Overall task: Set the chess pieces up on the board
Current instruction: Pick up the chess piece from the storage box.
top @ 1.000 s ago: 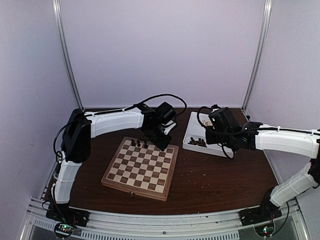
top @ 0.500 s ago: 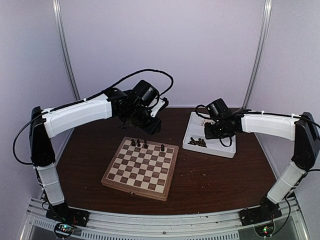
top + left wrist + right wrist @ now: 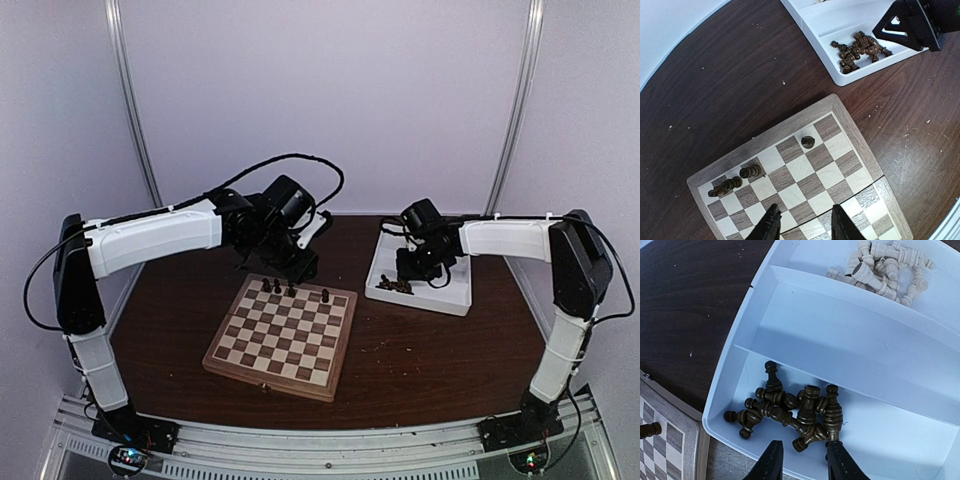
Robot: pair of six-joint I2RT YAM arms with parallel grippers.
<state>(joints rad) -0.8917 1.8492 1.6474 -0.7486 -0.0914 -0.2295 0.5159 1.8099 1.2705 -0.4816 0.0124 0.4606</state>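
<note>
Top external view: the dark brown table (image 3: 420, 360) carries the board (image 3: 283, 336) left of centre, turned slightly so that one corner faces the near edge. Four dark chess pieces (image 3: 291, 290) stand on the far row of the board: three close together toward the left end of that row, and one apart from them toward the right end. The left gripper (image 3: 300, 264) hangs above the far edge of the board without touching it. In the left wrist view the left gripper (image 3: 802, 225) has its two fingers standing apart with only checked squares showing between them, so it is open and holds nothing. To the right of the board, apart from it, lies the white tray (image 3: 450, 298), a rectangular tray split by low walls into compartments. The right gripper (image 3: 415, 268) is lowered over the near-left part of this tray. In the right wrist view the right gripper (image 3: 802, 462) points at the nearest compartment, where a heap of dark chess pieces (image 3: 790, 412) lies jumbled, most of them on their sides. Its fingers stand apart on either side of the heap's edge; one finger is touching or just beside a piece, and no piece is seen clamped. Cream chess pieces (image 3: 885, 265) lie piled in the far compartment.
</note>
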